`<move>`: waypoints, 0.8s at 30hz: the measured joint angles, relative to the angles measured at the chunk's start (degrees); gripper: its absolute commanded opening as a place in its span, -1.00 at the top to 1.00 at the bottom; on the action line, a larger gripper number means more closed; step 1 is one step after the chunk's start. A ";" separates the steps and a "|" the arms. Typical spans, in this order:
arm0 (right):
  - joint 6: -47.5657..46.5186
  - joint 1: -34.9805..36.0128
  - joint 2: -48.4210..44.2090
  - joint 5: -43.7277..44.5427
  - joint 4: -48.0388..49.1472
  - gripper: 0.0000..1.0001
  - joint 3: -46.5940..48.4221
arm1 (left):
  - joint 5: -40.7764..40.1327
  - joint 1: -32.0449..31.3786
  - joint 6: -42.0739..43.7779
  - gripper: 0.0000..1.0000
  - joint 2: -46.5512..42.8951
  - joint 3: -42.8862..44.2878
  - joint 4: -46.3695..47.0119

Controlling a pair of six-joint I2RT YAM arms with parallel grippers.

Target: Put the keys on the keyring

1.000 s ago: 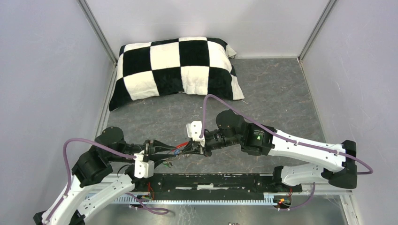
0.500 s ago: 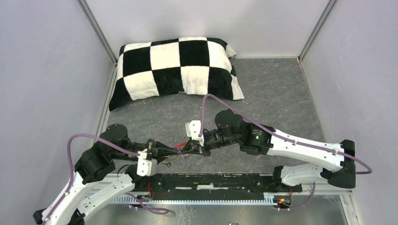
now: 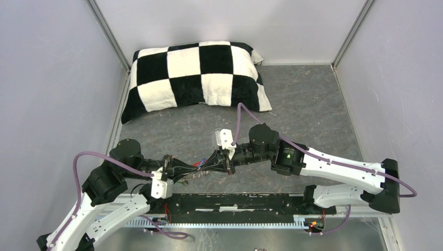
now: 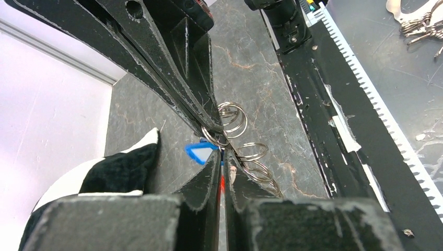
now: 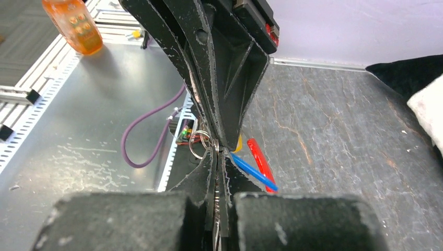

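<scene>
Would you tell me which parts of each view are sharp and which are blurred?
Top view: evenly lit, sharp, soft shadows. Left wrist: left fingers blurred at the bottom, keyring crisp. Right wrist: right fingers blurred likewise, blue tag crisp.

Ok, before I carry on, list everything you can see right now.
keyring: one chain of linked silvery rings, at the meeting gripper tips.
key tags: three visible, blue, red, yellow, beside those rings.
pillow: one, black-and-white checked, table's far left.
table: one, grey marbled.
bunch of keys: one, silvery, on the metal surface past the table's near edge.
orange bottle: one, translucent, on that metal surface too.
left gripper: one, black, closed at the rings.
right gripper: one, black, shut on the keyring.
</scene>
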 measured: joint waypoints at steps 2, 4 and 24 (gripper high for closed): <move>1.66 -0.17 -0.11 -0.70 2.64 0.99 -1.11 | 0.04 0.00 0.00 0.79 0.00 0.00 0.13; 3.21 -0.33 -0.13 -1.22 4.74 0.99 -2.03 | 0.13 0.00 0.00 0.56 0.00 0.09 0.11; 2.29 -1.01 -2.47 0.28 5.22 0.99 -2.95 | -1.27 0.09 -1.57 0.08 2.58 5.64 0.33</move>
